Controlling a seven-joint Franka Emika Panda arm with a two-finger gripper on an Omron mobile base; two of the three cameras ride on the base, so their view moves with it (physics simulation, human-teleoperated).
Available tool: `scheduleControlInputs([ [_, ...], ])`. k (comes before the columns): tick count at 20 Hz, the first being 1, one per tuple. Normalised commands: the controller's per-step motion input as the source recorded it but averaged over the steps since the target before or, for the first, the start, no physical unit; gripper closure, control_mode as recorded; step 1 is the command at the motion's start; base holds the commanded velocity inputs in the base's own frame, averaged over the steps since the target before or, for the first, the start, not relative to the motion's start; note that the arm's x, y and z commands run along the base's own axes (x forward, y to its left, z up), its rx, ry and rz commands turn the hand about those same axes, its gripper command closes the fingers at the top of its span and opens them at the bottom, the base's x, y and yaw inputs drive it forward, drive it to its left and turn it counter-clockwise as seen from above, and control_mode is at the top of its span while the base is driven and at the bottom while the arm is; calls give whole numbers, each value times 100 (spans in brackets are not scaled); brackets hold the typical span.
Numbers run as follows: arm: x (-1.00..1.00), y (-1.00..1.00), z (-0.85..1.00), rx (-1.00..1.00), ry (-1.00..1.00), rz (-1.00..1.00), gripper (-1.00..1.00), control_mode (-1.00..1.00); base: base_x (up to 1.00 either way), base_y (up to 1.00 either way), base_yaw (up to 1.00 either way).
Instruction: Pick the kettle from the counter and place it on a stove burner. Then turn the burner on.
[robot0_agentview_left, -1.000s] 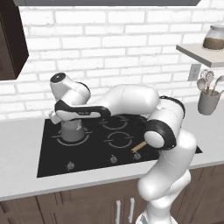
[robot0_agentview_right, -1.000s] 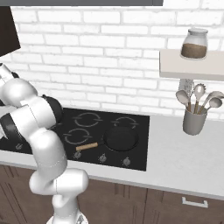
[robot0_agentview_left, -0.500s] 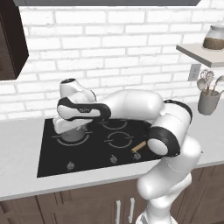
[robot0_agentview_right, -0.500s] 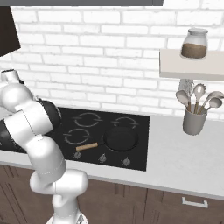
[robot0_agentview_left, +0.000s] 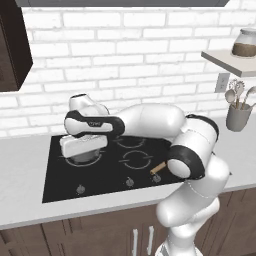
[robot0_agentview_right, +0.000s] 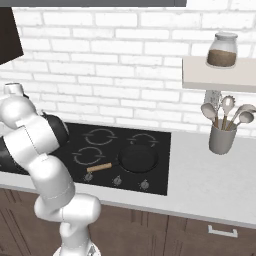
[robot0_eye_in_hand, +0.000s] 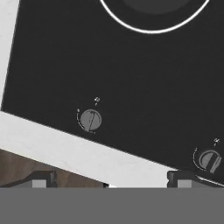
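- Kettle (robot0_agentview_left: 82, 155) sits on the big burner (robot0_agentview_left: 75, 161), under the arm's hand; judged placed, so step one looks done.
- Pincer (robot0_eye_in_hand: 109, 181) faces down over the cooktop front; tips stand well apart, nothing between them, so wide and empty.
- Left knob (robot0_eye_in_hand: 90, 120) lies just ahead of the pincer, another knob (robot0_eye_in_hand: 209, 160) off to its side.
- Left to do: turn the burner on; which knob serves it can't be told.
- Tabletop (robot0_agentview_left: 22, 165) flanks the cooktop.

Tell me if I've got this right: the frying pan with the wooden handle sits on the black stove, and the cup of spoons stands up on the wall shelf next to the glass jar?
Not quite. The cup of spoons stands on the counter below the shelf, as the right base view shows. Only the glass jar is on the shelf. The frying pan does sit on the black stove.
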Motion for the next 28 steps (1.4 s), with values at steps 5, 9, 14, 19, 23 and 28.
scheduleControlInputs([
  [5,-53,0,-23,0,-3,-8,-100,-100,0,0,0],
  [9,-7,0,-17,0,0,-6,-100,-100,0,0,0],
  [14,-12,0,-24,0,0,-2,-100,-100,0,0,0],
  [19,-2,3,-18,0,0,0,-100,-100,0,0,0],
  [23,0,19,-13,0,0,0,-100,-100,0,0,0],
  [28,8,26,-8,0,0,0,-100,-100,0,0,0],
])
